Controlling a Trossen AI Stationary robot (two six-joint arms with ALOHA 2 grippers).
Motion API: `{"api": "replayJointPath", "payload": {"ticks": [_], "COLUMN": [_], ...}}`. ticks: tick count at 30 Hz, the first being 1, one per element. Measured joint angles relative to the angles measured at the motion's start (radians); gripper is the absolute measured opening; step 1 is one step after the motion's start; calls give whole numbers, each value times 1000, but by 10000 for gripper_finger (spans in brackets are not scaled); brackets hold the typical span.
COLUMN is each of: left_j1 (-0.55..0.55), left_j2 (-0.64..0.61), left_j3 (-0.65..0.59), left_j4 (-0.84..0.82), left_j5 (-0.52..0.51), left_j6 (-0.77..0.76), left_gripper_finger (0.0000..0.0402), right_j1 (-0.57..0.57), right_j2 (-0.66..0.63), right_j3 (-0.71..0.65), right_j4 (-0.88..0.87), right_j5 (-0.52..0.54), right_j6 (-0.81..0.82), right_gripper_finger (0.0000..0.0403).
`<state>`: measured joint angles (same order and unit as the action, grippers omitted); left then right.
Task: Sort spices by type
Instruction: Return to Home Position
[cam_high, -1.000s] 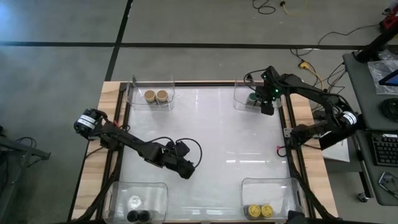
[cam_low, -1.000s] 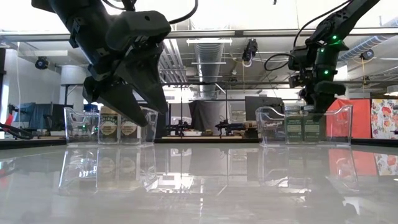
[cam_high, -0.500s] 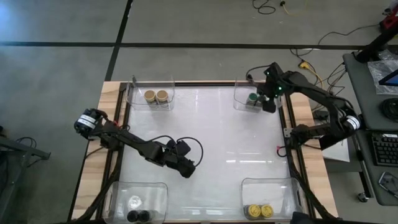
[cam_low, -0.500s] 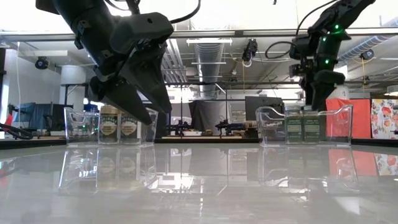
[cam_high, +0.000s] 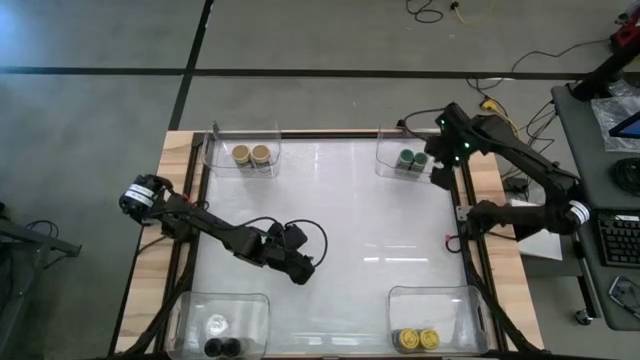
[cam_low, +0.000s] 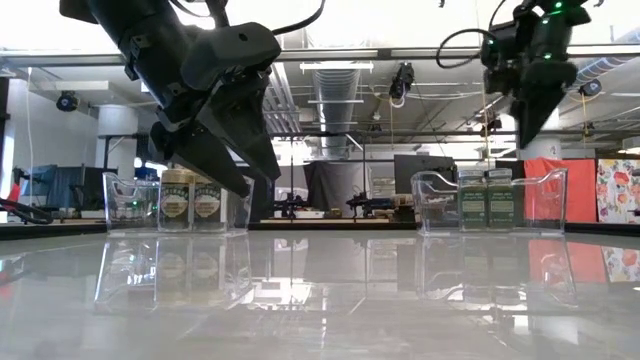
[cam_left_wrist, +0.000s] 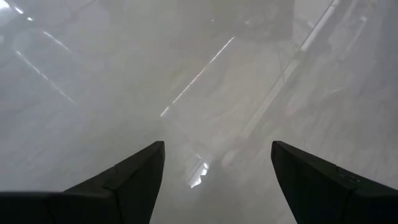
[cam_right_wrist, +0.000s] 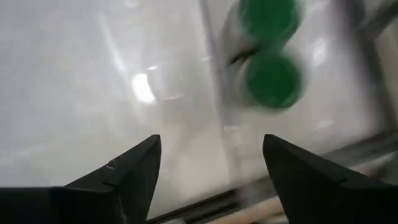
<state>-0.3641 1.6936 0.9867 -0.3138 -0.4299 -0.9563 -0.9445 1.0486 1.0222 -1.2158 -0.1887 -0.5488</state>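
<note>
Right pincer (cam_high: 439, 175) gapes empty, raised beside green spices (cam_high: 410, 159); left pincer (cam_high: 300, 275) likewise, mid-table.

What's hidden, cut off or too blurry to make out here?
Black jars and yellow jars: outside the low view; high view shows only lids.
Pale item by the black jars: high view, too small to identify.
Tan jars: low view, partly behind the left gripper.
Green jars: right wrist view, blurred; one cut by the top edge.

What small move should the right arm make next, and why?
Probably draw the right claw back toward its base: it hangs open and empty above the bin's edge, and both green-lidded jars stand inside. The left claw hovers open mid-table.
</note>
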Motion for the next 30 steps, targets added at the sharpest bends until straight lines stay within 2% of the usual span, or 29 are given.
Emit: {"api": "replayJointPath", "payload": {"ticks": [3,5,8,13,16,23,30], "left_j1": [0,0,0,0,0,-3,-20], "left_j2": [0,0,0,0,0,0,0], "left_j3": [0,0,0,0,0,0,0], "left_j4": [0,1,6,11,15,21,24], "left_j5": [-4,-6,-7,-7,-7,-6,-6], "left_j6": [2,5,13,30,39,47,28], "left_gripper_finger": [279,279,279,279,279,279,279], "right_j1": [0,1,-1,-2,-2,-2,-2], "right_j2": [-34,-47,-47,-30,-10,71,120], "right_j3": [-34,-51,-77,-102,-103,-103,-104], "right_j4": [-34,-36,-37,-35,-28,-21,5], "right_j5": [-75,-87,-71,28,83,88,160], "right_j6": [168,332,605,824,877,850,864], "right_gripper_finger": [254,243,228,208,197,182,185]}}
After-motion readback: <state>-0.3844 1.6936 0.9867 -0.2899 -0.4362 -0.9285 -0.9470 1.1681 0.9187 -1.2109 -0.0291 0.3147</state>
